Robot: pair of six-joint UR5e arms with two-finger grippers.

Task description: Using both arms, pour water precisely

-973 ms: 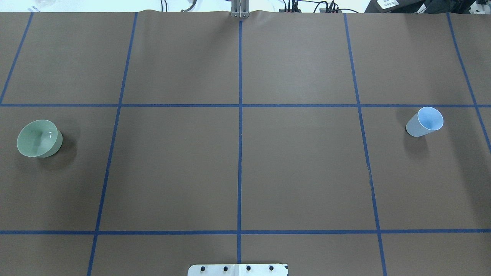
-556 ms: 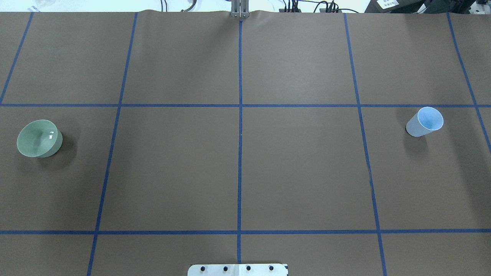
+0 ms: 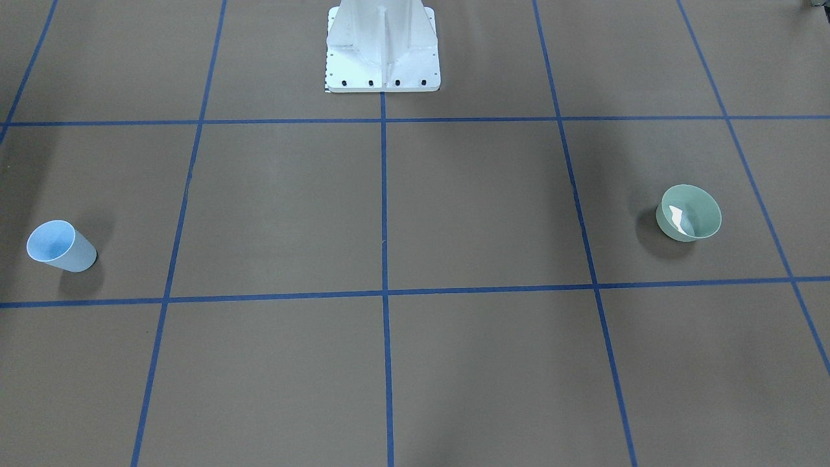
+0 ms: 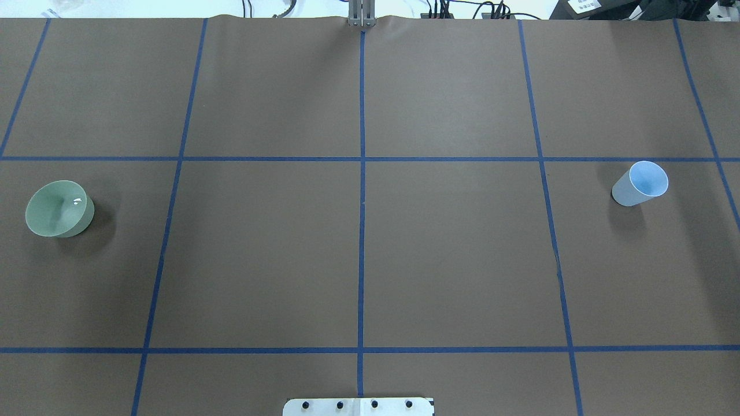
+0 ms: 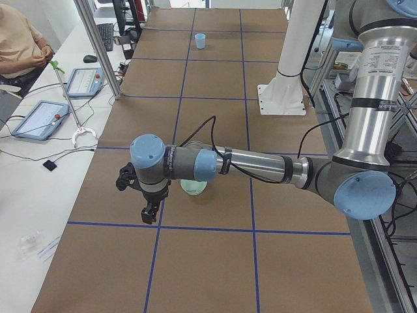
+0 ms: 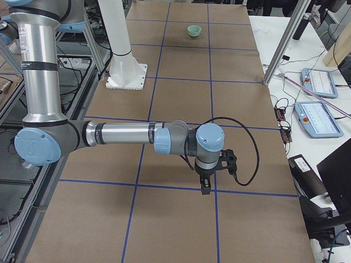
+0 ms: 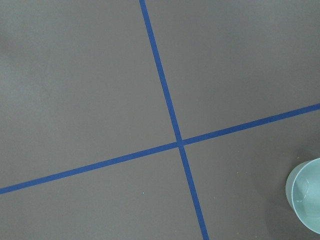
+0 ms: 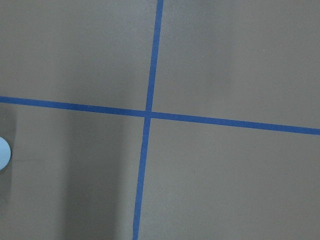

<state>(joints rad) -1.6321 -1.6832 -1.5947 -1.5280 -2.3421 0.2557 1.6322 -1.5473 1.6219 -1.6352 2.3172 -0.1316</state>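
I am looking down on the brown table cover [image 8: 235,60], where two strips of blue tape are meeting in a cross [image 8: 148,113]. One strip is running nearly level through the cross, and the other is running top to bottom, leaning a little. Below and left of the cross, a soft shadow [image 8: 85,185] is lying in an upright band. Far left of the cross, a pale rounded sliver of a cup [image 8: 2,152] is peeking in at the edge.

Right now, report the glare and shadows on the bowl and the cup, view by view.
Front-facing view: a bright white glare patch inside the green bowl, its shadow on the picture's left; the blue cup is glare-free. Overhead view: only a tiny glint in the bowl, soft shadows beside both. Right wrist view: a broad dark shadow band on the table.
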